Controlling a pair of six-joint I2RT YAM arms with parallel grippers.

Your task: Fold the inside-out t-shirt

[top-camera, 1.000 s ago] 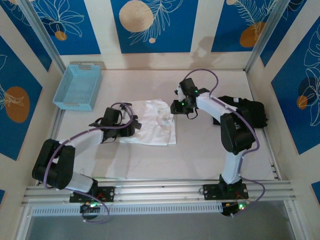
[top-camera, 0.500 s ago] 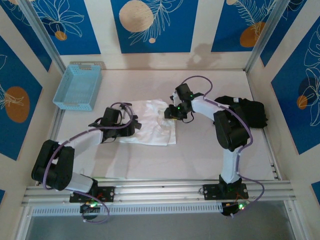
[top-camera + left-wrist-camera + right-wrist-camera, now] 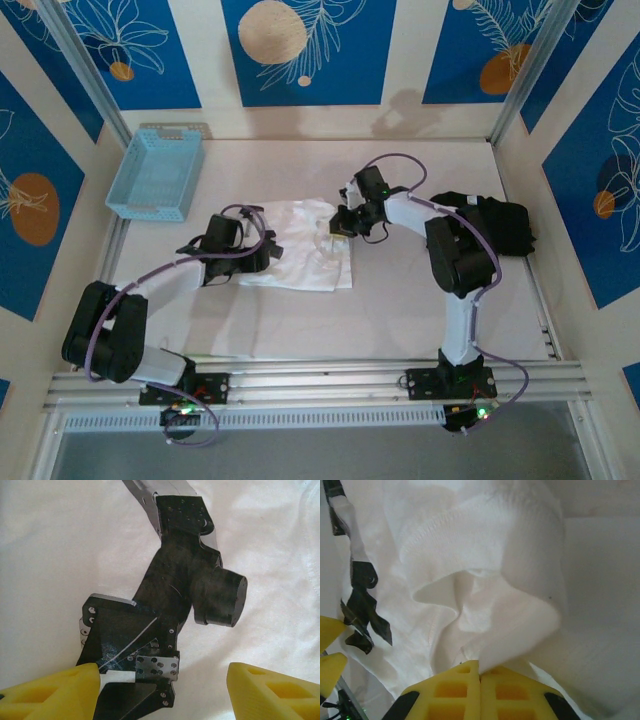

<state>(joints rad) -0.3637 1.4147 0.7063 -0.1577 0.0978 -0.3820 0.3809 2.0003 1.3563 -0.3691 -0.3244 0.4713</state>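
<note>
The inside-out t-shirt (image 3: 305, 250) is a white, partly folded patch on the table's middle. My left gripper (image 3: 262, 250) rests at its left edge. In the left wrist view its yellow fingers (image 3: 50, 692) stand wide apart over white cloth (image 3: 65, 555), open, gripping nothing, with a flat black print on the shirt ahead of them. My right gripper (image 3: 341, 222) is at the shirt's upper right corner. In the right wrist view this gripper (image 3: 480, 667) is shut on a raised fold of the white fabric (image 3: 485, 545), its two yellow pads pressed together.
A light blue basket (image 3: 157, 172) stands at the back left. A black folded garment (image 3: 497, 224) lies at the right, behind the right arm. Aluminium rails and walls close the table in on all sides.
The right gripper has moved left onto the shirt's upper right corner and closed on a fold of cloth. The left arm has stayed still with its gripper open.
</note>
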